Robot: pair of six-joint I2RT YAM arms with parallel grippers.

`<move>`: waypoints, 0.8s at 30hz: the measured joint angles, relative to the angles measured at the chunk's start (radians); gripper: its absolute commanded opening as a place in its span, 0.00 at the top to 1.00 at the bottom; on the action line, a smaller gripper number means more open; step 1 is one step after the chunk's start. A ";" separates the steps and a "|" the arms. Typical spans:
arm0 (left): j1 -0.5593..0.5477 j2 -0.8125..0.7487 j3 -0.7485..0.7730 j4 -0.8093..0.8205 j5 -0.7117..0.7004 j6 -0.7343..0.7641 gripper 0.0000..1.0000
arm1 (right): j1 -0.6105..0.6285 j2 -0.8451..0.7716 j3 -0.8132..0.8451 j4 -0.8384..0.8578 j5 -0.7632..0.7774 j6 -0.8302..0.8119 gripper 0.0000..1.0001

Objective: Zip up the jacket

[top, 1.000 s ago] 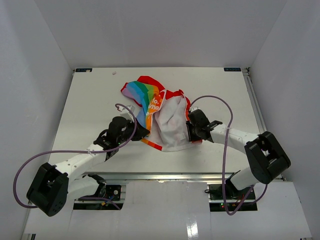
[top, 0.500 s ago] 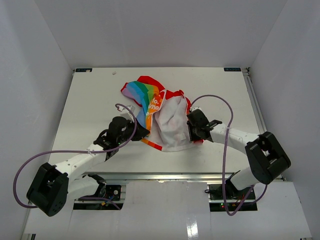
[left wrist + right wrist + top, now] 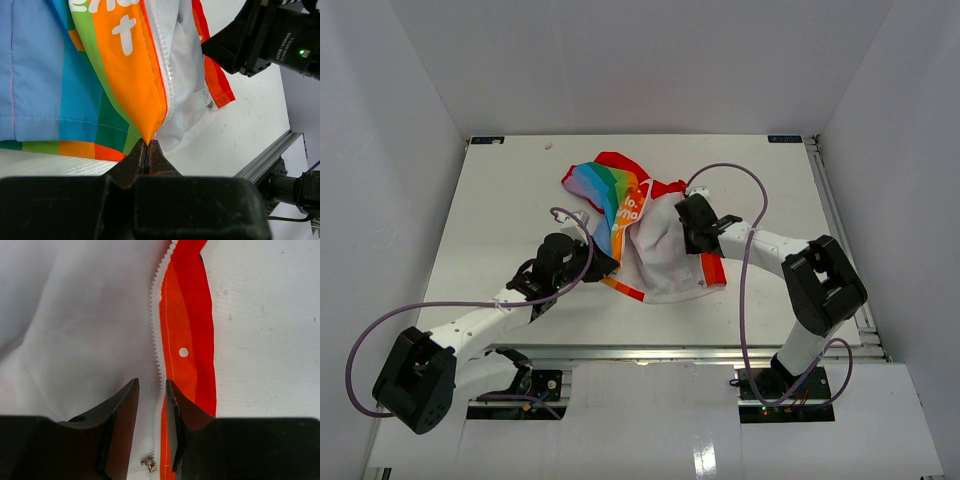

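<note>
The jacket (image 3: 655,245) lies crumpled mid-table, with a white body, a rainbow panel and red trim. My left gripper (image 3: 602,263) is shut on the orange bottom corner of the rainbow front panel (image 3: 148,135), next to its white zipper teeth (image 3: 165,60). My right gripper (image 3: 683,212) sits over the jacket's other front edge. Its jaws (image 3: 152,387) stand slightly apart, straddling the white zipper teeth (image 3: 156,315) beside the red trim (image 3: 185,330). A small metal slider (image 3: 149,463) lies low between the fingers.
The white table (image 3: 500,200) is walled on three sides. An aluminium rail (image 3: 650,352) runs along its near edge. Purple cables (image 3: 730,170) loop above both arms, one over the right arm. The right gripper's black body shows in the left wrist view (image 3: 265,35).
My right gripper has moved from the jacket's lower right edge up and away along the zipper edge, uncovering the red hem corner. The left gripper has stayed put.
</note>
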 measured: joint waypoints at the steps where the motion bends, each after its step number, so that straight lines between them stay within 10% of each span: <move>1: 0.000 0.000 0.000 -0.001 0.000 0.000 1.00 | 0.000 0.015 0.002 -0.005 0.012 0.001 0.67; 24: 0.000 -0.005 0.000 -0.007 0.000 0.000 1.00 | 0.008 0.136 0.076 -0.046 0.124 0.019 0.71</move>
